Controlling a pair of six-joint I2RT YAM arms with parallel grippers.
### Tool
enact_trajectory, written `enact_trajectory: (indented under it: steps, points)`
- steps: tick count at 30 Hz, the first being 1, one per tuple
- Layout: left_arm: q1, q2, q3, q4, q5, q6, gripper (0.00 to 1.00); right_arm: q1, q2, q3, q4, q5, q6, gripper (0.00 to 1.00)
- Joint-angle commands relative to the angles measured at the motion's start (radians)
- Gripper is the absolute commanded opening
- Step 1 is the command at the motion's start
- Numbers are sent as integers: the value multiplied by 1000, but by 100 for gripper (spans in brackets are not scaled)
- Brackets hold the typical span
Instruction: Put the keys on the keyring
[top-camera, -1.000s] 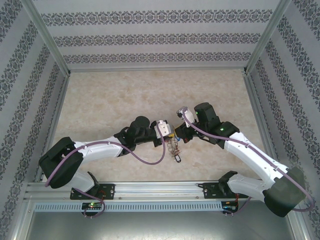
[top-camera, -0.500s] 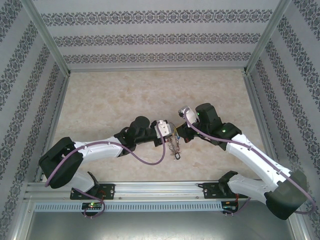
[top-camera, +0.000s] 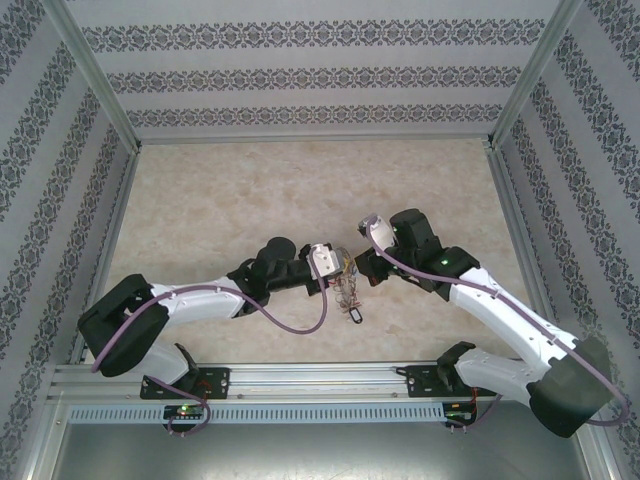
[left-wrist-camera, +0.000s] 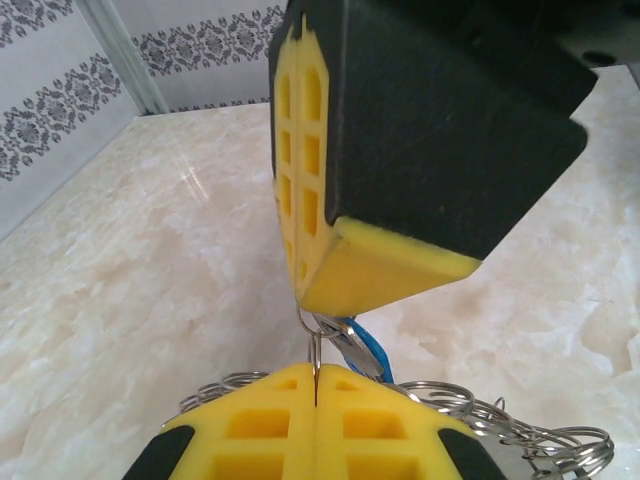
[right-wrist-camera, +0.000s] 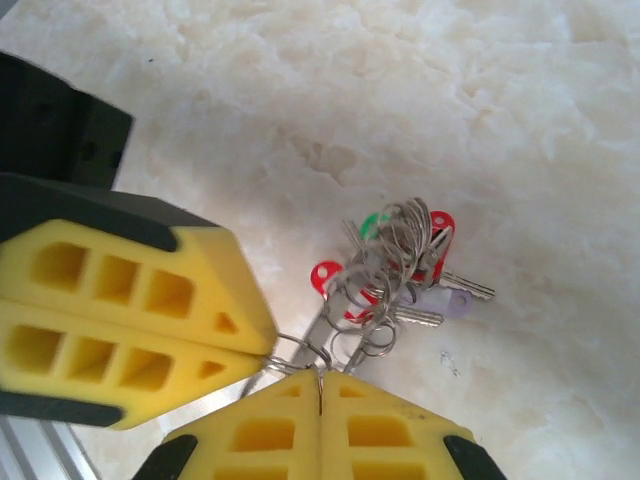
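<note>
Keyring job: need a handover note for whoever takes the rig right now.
Grippers: left gripper shut on a thin wire ring; right gripper shut on ring wire right beside it, tip to tip.
Things: keyring, a bunch with red and green tags, trails from that ring over the table; contact unclear. A blue piece sits at the pinch.
Done: both grips set.
Left: cannot tell whether a key is threaded on; check before releasing.

The left gripper (left-wrist-camera: 316, 388) pinches the keyring (left-wrist-camera: 316, 352) wire just below the right gripper (left-wrist-camera: 306, 298)
</note>
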Motion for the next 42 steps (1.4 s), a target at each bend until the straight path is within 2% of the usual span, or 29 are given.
enact_trajectory:
  steps: [1,5,11,19,21,22,23,24,25,26,28,32,38,42]
  points:
    - [-1,16,-40,82,-27,-22,0,-33,7,-32,35,37,35,0]
    - [-1,38,-34,76,-31,-14,0,-41,13,-31,66,-30,42,0]
    - [-5,52,-63,129,-37,-24,0,-61,30,-41,76,-34,64,0]
    - [-6,97,-63,135,-62,-59,0,-42,19,-20,98,-112,61,0]
    - [-6,106,-45,106,-60,-61,13,-32,8,-7,95,-125,57,0]
    - [-6,108,-41,100,-57,-62,16,-27,5,1,89,-130,50,0]
    - [-6,109,-38,99,-53,-59,12,-24,4,6,85,-130,46,0]
    - [-6,110,-37,101,-51,-59,15,-21,1,11,78,-128,41,0]
    - [-6,108,-32,98,-55,-62,23,-19,0,14,71,-129,37,0]
    - [-7,107,-29,91,-55,-61,25,-17,-2,16,70,-128,34,0]
    - [-6,98,-25,79,-52,-57,23,-15,-5,19,67,-129,32,0]
    - [-6,61,-34,89,-73,-57,26,-11,-6,23,60,-124,27,0]
    - [-6,-4,-36,59,-60,-44,35,-6,-11,29,58,-114,26,0]
    - [-6,-28,-62,59,-98,-44,38,-5,-12,33,56,-115,27,0]
